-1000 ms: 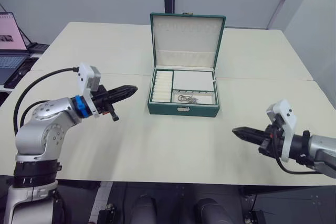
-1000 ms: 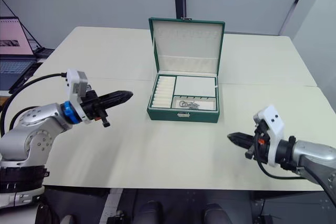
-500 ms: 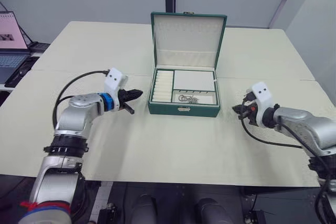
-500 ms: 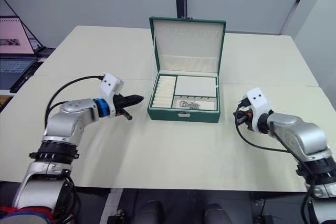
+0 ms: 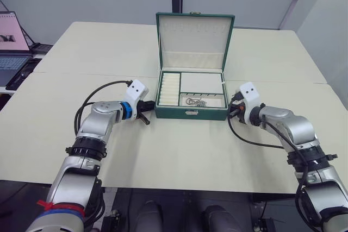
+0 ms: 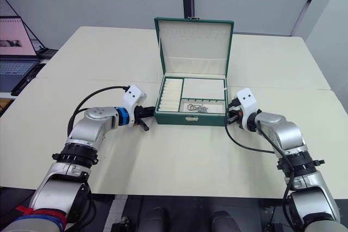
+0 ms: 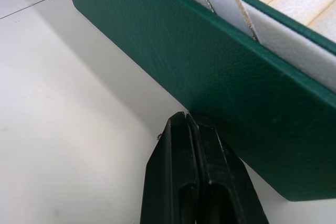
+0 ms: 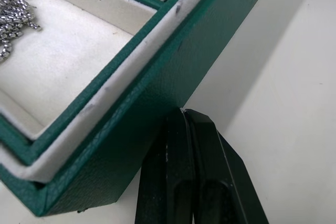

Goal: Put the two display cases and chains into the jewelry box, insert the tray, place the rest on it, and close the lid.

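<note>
The jewelry box (image 5: 190, 113) sat open near the middle of the table (image 5: 179, 156), front w/ silvery clasp facing the near edge. The lid (image 5: 194, 39) stood upright at the far side, cream lining toward the camera, pocket along its lower part & a row of small hooks near the top. The tray (image 5: 191, 89) was seated inside the box: ridged ring-roll section at left, plain cream compartment at far right, and a smaller compartment near right. A chain (image 5: 193, 101) lay in that near-right compartment, silvery links bunched together; the right wrist view showed the same links (image 8: 13, 11) on the cream lining.

Left gripper (image 7: 185, 124) was at the box's left wall, low & near the front corner, fingers closed together w/ nothing between them, tips touching or just shy of the green side — couldn't tell which. Right gripper (image 8: 181, 113) mirrored it at the box's right wall, fingers also pressed shut & empty, tips right against the green side under the cream-lined rim. Both arms reached in from near left & near right, w/ the box between them.

A laptop (image 5: 10, 42) sat at the far left, off the main tabletop, screen lit. A seam ran across the table behind the box.
</note>
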Controlling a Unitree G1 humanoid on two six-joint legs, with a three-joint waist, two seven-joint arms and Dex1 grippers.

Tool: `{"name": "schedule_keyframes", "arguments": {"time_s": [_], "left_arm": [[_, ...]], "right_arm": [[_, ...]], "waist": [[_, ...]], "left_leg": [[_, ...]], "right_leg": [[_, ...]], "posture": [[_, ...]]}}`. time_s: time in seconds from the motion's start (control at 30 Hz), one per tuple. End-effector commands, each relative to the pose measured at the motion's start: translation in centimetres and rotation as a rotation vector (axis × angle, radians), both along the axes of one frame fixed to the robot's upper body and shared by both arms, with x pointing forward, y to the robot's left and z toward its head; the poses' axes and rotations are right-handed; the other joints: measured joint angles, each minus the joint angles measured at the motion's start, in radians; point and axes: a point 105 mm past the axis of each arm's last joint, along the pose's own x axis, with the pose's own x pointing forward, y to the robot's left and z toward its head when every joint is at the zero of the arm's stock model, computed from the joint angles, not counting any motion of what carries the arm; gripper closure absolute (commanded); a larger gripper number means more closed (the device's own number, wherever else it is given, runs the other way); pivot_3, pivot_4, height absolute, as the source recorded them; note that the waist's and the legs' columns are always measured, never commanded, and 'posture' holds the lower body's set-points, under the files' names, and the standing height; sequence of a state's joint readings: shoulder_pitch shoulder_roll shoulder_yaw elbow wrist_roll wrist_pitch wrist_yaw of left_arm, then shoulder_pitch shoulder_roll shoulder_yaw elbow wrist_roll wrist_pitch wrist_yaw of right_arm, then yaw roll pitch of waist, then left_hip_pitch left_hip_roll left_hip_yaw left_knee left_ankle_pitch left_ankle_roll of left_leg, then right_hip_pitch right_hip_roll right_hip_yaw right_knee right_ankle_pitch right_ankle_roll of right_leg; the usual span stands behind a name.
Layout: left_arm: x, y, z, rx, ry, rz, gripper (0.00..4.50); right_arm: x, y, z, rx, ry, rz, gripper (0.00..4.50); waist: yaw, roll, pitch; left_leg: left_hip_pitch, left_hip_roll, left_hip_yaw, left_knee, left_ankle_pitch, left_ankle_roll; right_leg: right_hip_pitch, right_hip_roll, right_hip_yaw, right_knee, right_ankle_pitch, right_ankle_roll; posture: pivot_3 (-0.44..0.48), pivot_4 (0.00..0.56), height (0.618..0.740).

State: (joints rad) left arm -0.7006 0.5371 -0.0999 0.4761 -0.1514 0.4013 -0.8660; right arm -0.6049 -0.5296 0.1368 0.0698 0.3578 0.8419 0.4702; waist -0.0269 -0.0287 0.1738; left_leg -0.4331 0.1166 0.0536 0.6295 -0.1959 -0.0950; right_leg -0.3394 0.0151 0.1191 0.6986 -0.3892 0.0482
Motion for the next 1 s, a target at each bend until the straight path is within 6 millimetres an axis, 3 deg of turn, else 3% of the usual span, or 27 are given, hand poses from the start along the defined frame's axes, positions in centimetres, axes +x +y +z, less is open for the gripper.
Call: {"name": "schedule_keyframes", "arguments": {"time_s": [0.03,0.33,0.63,0.87,1.0], "left_arm": [[-1.2,-1.9,1.1,-0.022,-0.026,-0.096,4.5],[-4.3,-1.9,0.6,-0.011,0.023,-0.133,4.5],[-8.1,-1.2,-0.3,0.022,0.099,-0.162,4.5],[-8.0,-0.8,-0.7,0.023,0.105,-0.145,4.5],[-7.0,0.3,-0.4,0.013,0.08,-0.081,4.5]], "right_arm": [[-1.2,2.5,1.9,0.048,-0.059,0.092,4.48],[-4.0,3.8,1.9,0.064,-0.038,0.123,4.48],[-7.9,4.7,1.2,0.092,0.005,0.125,4.48],[-8.6,4.9,1.0,0.107,0.02,0.097,4.48],[-7.9,3.1,1.0,0.074,0.008,0.03,4.48]], "waist": [[0.0,0.0,0.0],[-0.004,0.0,0.0],[-0.005,0.0,0.0],[-0.004,0.0,0.0],[-0.002,0.0,0.0]], "left_leg": [[0.0,0.0,0.0,0.0,0.0,0.0],[0.0,0.0,0.001,-0.001,0.0,0.0],[0.0,0.0,0.001,-0.002,0.0,0.0],[0.0,0.0,0.001,-0.002,0.0,0.0],[0.0,0.0,0.001,-0.002,0.0,0.0]], "right_leg": [[0.0,0.0,0.0,0.0,0.0,0.0],[-0.001,0.0,0.001,0.0,0.0,0.0],[-0.002,0.0,0.002,0.0,0.0,0.0],[-0.002,0.0,0.002,0.0,0.0,0.0],[-0.002,0.0,0.002,0.0,0.0,0.0]], "posture": [[0.0,0.15,0.74],[0.0,0.15,0.74],[0.0,0.15,0.74],[0.0,0.15,0.74],[0.0,0.15,0.74]]}}
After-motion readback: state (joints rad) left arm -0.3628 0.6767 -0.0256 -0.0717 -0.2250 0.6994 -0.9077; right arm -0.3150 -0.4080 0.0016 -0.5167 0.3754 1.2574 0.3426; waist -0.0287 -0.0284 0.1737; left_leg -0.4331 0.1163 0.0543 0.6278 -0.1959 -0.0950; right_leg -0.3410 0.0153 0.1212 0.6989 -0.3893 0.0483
